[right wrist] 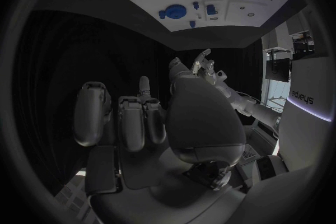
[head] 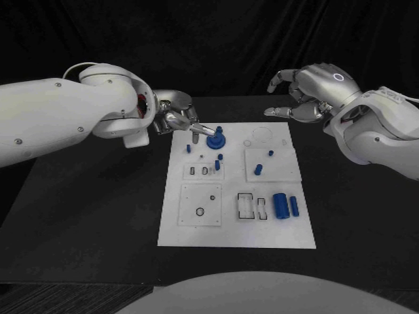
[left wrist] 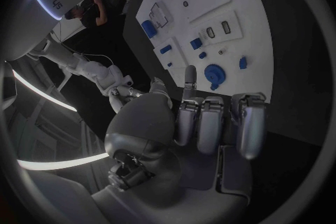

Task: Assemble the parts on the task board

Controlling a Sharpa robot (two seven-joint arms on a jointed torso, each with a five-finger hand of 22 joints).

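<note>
Table [head: 87, 216]: I see it black, carrying the white task board [head: 266, 235] at its middle.
Left hand [head: 177, 118]: I see it at the board's far left corner, fingers drawn together, one fingertip [head: 205, 130] beside the round blue part [head: 215, 140]; it holds nothing.
Right hand [head: 309, 91]: I see it raised beyond the board's far right corner, fingers loosely curled, nothing in them.
Blue cylinder [head: 280, 205]: lies by the board's right edge.
Small blue parts [head: 258, 169]: scattered over the far half.

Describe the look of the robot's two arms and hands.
Both arms are glossy white rounded shells with small dark screw holes. The left hand and right hand are silver metal with segmented fingers. The right hand's back bears a small glowing ring; a thin white cable runs along the right forearm.
</note>
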